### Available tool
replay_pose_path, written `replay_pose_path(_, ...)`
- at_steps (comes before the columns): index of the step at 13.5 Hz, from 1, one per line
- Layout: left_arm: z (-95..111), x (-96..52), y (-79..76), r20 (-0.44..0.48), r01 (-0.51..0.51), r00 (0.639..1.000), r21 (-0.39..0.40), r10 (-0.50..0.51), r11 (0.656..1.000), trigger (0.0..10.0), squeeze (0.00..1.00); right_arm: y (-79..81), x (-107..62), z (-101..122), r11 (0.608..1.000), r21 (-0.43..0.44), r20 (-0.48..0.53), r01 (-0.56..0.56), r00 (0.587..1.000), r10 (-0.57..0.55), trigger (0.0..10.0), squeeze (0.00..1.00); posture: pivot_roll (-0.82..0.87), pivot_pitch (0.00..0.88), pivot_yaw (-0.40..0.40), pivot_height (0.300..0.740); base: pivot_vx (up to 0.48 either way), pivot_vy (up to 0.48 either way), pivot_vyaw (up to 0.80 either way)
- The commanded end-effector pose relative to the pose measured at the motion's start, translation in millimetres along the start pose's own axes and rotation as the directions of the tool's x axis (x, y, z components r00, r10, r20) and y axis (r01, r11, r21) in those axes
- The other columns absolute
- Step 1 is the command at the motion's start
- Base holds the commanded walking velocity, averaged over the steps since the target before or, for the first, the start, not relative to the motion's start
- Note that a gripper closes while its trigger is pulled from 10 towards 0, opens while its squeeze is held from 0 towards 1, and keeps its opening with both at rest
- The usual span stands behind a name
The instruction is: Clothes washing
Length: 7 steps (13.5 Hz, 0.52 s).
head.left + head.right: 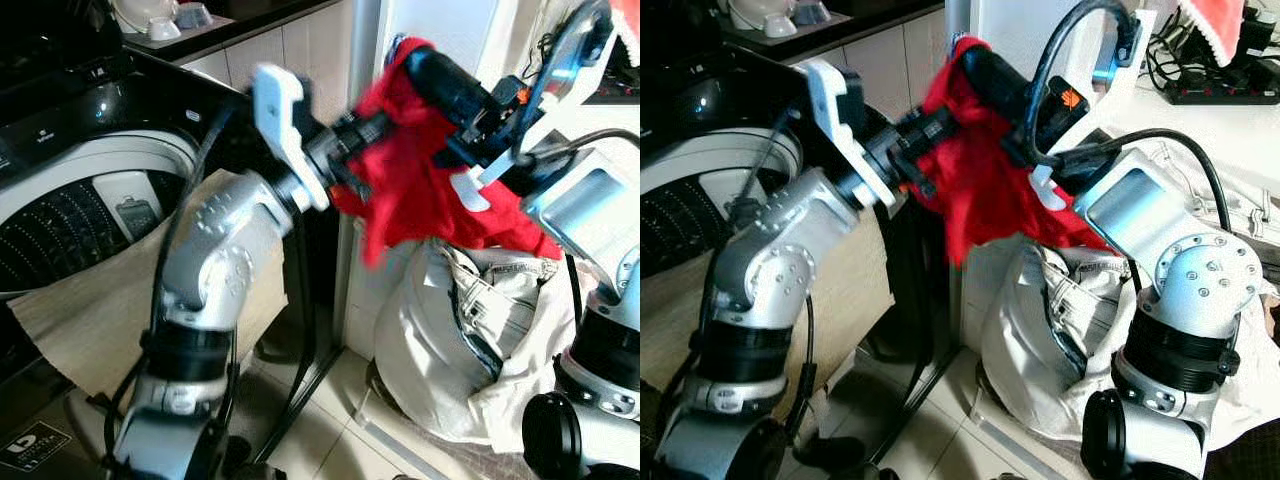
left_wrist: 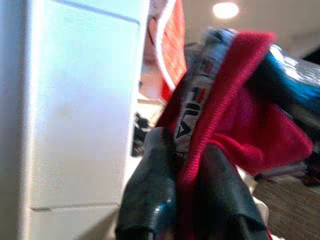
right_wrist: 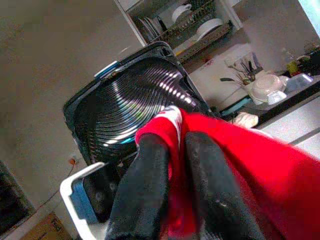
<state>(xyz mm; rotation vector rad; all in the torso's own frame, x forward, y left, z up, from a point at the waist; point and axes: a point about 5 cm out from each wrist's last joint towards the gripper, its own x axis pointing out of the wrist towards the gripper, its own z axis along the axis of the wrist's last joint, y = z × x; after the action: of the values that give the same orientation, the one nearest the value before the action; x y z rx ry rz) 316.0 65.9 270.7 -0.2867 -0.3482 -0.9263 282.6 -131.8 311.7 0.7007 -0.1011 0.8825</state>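
A red garment (image 1: pixel 420 190) with a FILA waistband (image 2: pixel 192 107) hangs in the air between both arms, to the right of the open top-loading washing machine (image 1: pixel 70 230). My left gripper (image 1: pixel 352 170) is shut on the garment's left edge; its fingers (image 2: pixel 155 175) pinch the fabric. Up at the garment's top, my right gripper (image 1: pixel 412 58) is shut on it too, with cloth squeezed between its fingers (image 3: pixel 147 170). The washer's raised dark lid (image 3: pixel 135 105) stands behind. A beige cloth (image 1: pixel 90 320) drapes over the washer's front.
A white laundry bag (image 1: pixel 430 350) with pale jeans (image 1: pixel 495 300) inside sits on the tiled floor, below the garment. A counter with dishes (image 1: pixel 160 20) runs behind the washer. A power strip (image 1: pixel 1220 92) lies on the white surface at right.
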Motion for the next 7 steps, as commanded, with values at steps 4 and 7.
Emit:
replay_pose_path(4,97.6,-26.5,75.4,0.166,-0.391,0.920,0.368,0.354,0.843,0.0,0.00,-1.7,-7.5,4.6,0.981,-0.186,-0.038,0.054,0.997,-0.062,10.0,0.00,-0.12,0.000,0.054,0.740,0.000,0.000,0.00)
replay_pose_path(7,138.9,-84.0,134.9,0.066,-0.558,0.654,0.715,0.753,0.422,0.0,0.00,-3.1,-7.9,-13.7,0.960,-0.275,-0.152,0.041,0.985,-0.085,10.0,0.00,-0.10,0.000,0.048,0.740,0.000,0.000,0.00)
